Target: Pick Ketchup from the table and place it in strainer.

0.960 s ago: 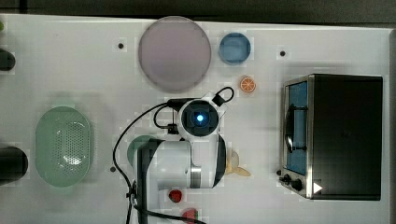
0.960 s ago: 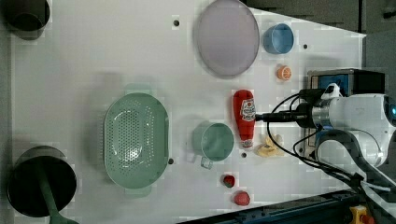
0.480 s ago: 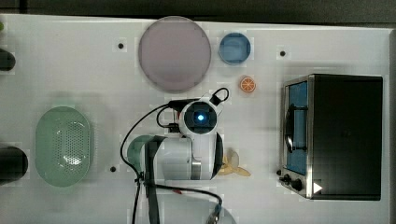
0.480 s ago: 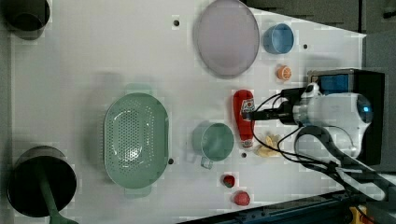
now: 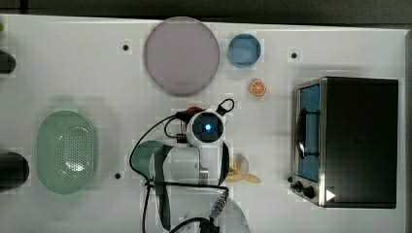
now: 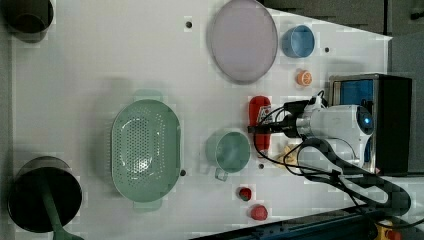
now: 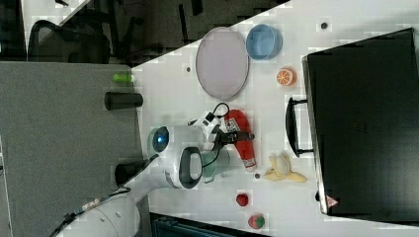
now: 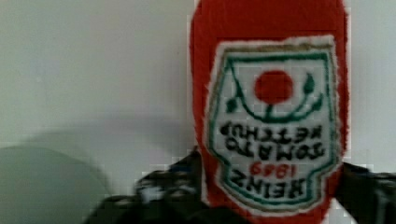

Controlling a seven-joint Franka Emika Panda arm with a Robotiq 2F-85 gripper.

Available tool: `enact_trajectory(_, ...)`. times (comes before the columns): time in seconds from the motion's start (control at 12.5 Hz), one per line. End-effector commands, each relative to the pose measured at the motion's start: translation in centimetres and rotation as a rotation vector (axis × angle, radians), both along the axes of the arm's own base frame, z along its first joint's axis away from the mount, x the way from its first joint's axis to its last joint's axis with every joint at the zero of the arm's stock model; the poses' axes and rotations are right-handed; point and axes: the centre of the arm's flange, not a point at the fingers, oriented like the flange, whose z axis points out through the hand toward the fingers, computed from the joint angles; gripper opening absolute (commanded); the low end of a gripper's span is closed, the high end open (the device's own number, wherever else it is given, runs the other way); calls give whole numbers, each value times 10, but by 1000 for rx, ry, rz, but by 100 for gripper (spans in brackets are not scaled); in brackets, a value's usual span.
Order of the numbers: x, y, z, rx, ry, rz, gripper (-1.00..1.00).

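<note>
The end effector (image 8: 271, 196) stood with its fingers spread either side of the slim red fabric ketchup bottle (image 8: 268, 93) lying on the white tabletop (image 6: 125, 60), nothing yet gripped, and I judged it should close squarely across the labelled middle for balance.
</note>
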Motion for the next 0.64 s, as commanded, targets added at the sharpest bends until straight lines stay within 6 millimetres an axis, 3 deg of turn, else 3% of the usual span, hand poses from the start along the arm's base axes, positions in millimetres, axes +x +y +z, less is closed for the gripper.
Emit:
enact_trajectory(0.08,16,0,28,-1,-83,23,25)
enact_trajectory(0.24,25,-2,55,-8,-132,-5,25)
enact_trajectory(0.4,34,1,98,-16,-193,-52,25)
enact_trajectory(0.64,36,26,168,-25,-189,-94,25)
